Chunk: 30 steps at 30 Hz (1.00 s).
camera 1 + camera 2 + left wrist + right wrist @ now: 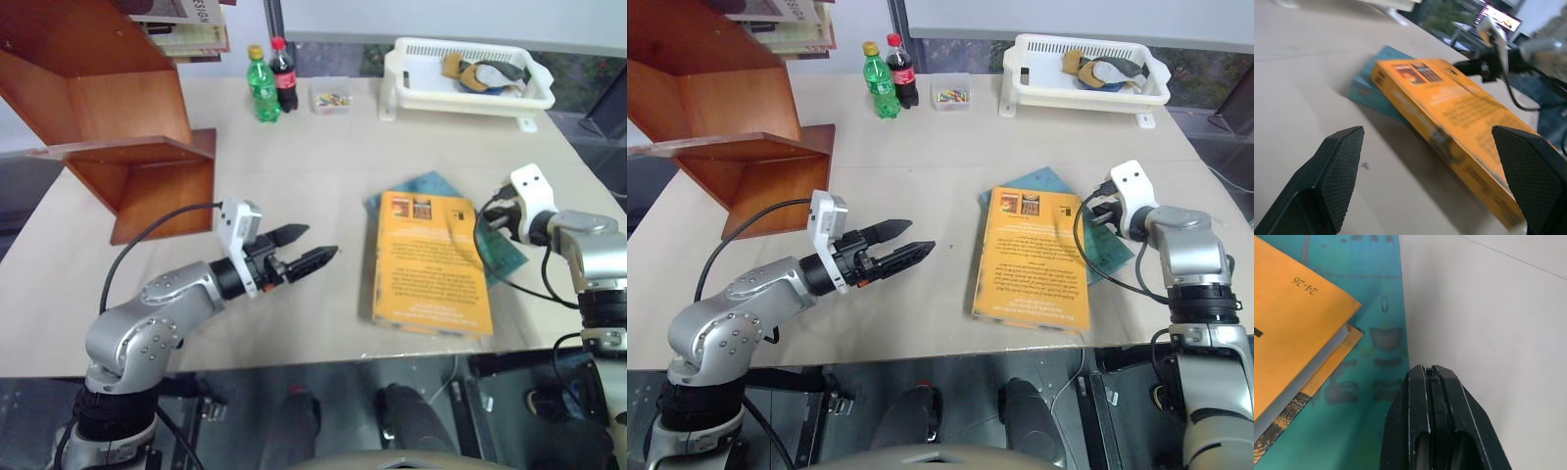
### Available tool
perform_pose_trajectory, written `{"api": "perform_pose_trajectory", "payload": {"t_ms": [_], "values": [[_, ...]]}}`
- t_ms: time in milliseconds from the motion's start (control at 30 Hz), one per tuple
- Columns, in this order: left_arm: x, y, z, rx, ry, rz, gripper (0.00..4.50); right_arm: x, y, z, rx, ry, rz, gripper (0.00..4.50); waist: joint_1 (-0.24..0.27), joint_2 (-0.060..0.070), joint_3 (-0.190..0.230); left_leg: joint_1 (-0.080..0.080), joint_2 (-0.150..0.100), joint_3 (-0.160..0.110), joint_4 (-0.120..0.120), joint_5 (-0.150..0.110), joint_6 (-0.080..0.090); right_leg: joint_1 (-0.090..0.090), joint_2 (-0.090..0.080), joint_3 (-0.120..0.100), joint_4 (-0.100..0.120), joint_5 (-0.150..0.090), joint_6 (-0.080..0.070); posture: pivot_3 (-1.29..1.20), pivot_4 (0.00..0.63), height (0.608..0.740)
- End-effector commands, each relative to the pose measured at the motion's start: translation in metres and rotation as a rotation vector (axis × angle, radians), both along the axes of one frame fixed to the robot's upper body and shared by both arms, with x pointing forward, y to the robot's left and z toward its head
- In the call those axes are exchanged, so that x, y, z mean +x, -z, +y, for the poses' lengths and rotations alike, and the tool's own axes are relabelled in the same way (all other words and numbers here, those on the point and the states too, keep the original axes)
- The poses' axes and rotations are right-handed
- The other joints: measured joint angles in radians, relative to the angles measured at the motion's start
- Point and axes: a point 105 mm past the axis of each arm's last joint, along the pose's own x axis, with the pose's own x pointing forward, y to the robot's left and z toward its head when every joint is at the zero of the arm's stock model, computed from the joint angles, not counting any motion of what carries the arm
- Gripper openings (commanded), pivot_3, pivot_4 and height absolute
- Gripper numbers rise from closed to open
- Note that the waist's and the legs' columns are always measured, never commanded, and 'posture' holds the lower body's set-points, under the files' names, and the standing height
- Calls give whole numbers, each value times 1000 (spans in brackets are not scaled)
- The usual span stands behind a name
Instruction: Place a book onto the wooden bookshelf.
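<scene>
Lying back cover up near the front edge of the counter, the book rests partly on top of a thin teal book, whose corners stick out past its far and right sides. Two small pictures sit at the far end of the orange-yellow cover, with small dark print below them.

My left end effector hovers above the counter just left of the book, pointing toward it, its two black fingers spread wide apart with nothing between them. In my left wrist view the book lies ahead between those pads, untouched.

My right end effector sits at the right side of the book, over the exposed strip of teal cover; its fingers are pressed together and grip nothing. I cannot tell whether the tip touches the teal cover.

At the far left of the counter stands the wooden bookshelf, its reddish-brown slanted panels and flat ledges well apart from the book. Some books lean on its upper part. Along the far edge stand a green bottle and a cola bottle side by side, then a small clear box, then a white plastic basket with a few items inside.
</scene>
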Motion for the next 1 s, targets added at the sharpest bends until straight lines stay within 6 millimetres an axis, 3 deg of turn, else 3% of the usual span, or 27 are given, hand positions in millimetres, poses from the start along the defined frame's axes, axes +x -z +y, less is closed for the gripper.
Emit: {"api": "perform_pose_trajectory", "payload": {"t_ms": [33,100,200,300,400,433,567,600,667,733,867,1000], "values": [[5,2,-2,-41,-2,138,4500,-5,11,3,9,-9,-2,91,2,0,0,0,0,0,0,0,0,0,0,0,0,0,0,0,150,740],[4,14,-5,-73,42,274,4500,-10,7,-5,-31,-7,-45,91,4,0,0,0,0,0,0,0,0,0,0,0,0,0,0,0,150,740],[7,20,-7,-166,70,397,4500,-19,7,-13,-41,7,-71,929,4,0,0,-1,-1,-1,0,0,0,0,0,-1,0,0,0,0,150,740],[15,18,-12,-277,101,479,4500,-30,0,-20,-46,9,-120,2196,10,0,0,-3,-1,-2,-1,0,0,-1,-1,-2,-1,0,0,0,150,740],[25,17,-17,-333,110,539,4500,-43,-22,-27,-34,8,-245,3526,10,0,0,-3,-2,-2,-1,0,0,-1,-2,-2,-2,0,0,0,150,740],[27,17,-19,-338,119,553,4500,-49,-32,-26,14,-6,-291,3759,11,0,0,-3,-2,-2,-1,0,0,-1,-2,-2,-1,0,0,0,150,740],[29,18,-31,-337,190,628,4500,-97,-57,-19,114,-194,-359,3759,12,5,3,-5,-4,-2,-1,0,0,-2,-3,-2,-2,0,0,0,150,740],[29,19,-31,-330,200,644,4500,-106,-59,-17,111,-223,-354,4000,12,6,4,-6,-4,-3,-1,0,0,-3,-4,-2,-2,0,1,0,150,740],[30,24,-39,-286,233,683,4500,-148,-78,-6,140,-328,-365,4405,16,6,4,-7,-5,-3,-1,0,0,-4,-4,-3,-2,0,1,0,150,740],[33,25,-44,-263,255,703,4500,-178,-85,13,153,-425,-347,4471,24,7,4,-11,-5,-6,-1,0,0,-6,-4,-6,-2,0,1,0,150,740],[39,27,-51,-242,281,730,4500,-207,-89,40,147,-489,-355,4471,21,6,4,-12,-5,-7,0,0,0,-7,-4,-6,-2,0,1,0,150,740],[42,31,-59,-221,311,754,4500,-222,-86,56,171,-487,-353,4471,24,6,4,-12,-6,-6,1,0,0,-7,-5,-6,-2,-3,5,0,150,740]]}}
